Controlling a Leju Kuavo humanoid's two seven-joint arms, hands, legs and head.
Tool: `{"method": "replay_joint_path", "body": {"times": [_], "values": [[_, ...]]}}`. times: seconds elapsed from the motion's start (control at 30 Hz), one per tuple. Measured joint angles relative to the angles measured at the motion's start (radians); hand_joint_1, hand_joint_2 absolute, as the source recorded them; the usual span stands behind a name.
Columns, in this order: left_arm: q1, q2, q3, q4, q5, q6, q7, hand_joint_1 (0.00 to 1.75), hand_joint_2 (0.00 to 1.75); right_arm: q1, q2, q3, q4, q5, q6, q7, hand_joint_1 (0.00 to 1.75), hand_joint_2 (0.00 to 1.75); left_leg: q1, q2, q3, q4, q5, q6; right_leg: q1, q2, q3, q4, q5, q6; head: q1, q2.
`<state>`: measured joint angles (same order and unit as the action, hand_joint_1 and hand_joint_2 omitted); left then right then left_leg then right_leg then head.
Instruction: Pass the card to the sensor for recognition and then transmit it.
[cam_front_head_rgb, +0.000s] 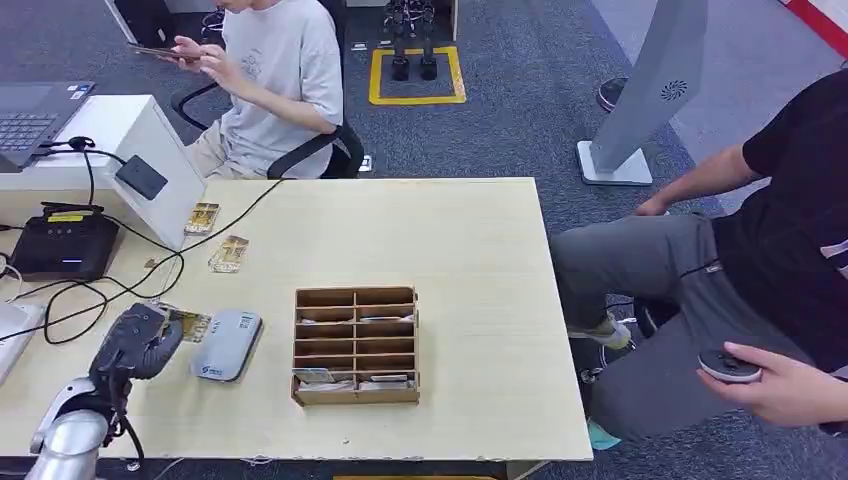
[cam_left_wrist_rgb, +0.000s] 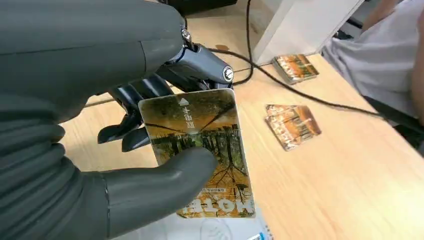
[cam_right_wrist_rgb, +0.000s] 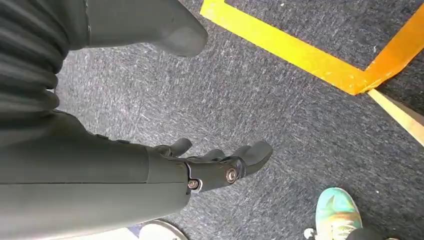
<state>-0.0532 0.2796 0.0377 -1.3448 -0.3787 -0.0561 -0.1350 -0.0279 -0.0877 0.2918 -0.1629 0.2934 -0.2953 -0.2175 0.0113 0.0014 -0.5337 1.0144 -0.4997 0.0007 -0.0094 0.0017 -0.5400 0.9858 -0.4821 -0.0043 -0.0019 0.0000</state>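
My left hand (cam_front_head_rgb: 138, 341) pinches a gold hotel card (cam_left_wrist_rgb: 200, 150) between thumb and fingers, just beside the grey-white card sensor (cam_front_head_rgb: 226, 344) on the table's left part. The card (cam_front_head_rgb: 192, 325) pokes out of the hand toward the sensor. In the left wrist view the sensor's pale edge (cam_left_wrist_rgb: 220, 231) lies right under the card. A wooden slotted box (cam_front_head_rgb: 356, 344) stands to the right of the sensor. My right hand (cam_right_wrist_rgb: 215, 162) hangs over grey carpet with its fingers apart and nothing in them.
Two small piles of gold cards (cam_front_head_rgb: 228, 253) (cam_front_head_rgb: 201, 217) lie farther back by a white stand (cam_front_head_rgb: 150, 165) with a black reader. Cables (cam_front_head_rgb: 80, 300) and a black box (cam_front_head_rgb: 62, 245) crowd the left edge. One person sits behind the table, another at the right.
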Motion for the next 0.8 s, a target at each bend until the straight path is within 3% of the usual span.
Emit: {"method": "replay_joint_path", "body": {"times": [0.63, 0.8], "values": [[-0.013, -0.077, -0.042, 0.094, -0.054, 0.042, 0.013, 1.75, 1.75, -0.001, 0.006, 0.0, 0.0, 0.015, 0.001, 0.004, 0.0, 1.75, 0.0, 0.0, 0.0, 0.0, 0.0, 0.0, 0.0, 0.0, 0.0, 0.0, 0.0, 0.0, 0.0, 0.0], [-0.02, -0.096, -0.05, 0.121, -0.174, 0.12, 0.045, 1.75, 1.75, -0.001, 0.006, 0.0, 0.0, 0.016, 0.002, 0.004, 0.0, 1.75, 0.0, 0.0, 0.0, 0.0, 0.0, 0.0, 0.0, 0.0, 0.0, 0.0, 0.0, 0.0, 0.0, 0.0]]}}
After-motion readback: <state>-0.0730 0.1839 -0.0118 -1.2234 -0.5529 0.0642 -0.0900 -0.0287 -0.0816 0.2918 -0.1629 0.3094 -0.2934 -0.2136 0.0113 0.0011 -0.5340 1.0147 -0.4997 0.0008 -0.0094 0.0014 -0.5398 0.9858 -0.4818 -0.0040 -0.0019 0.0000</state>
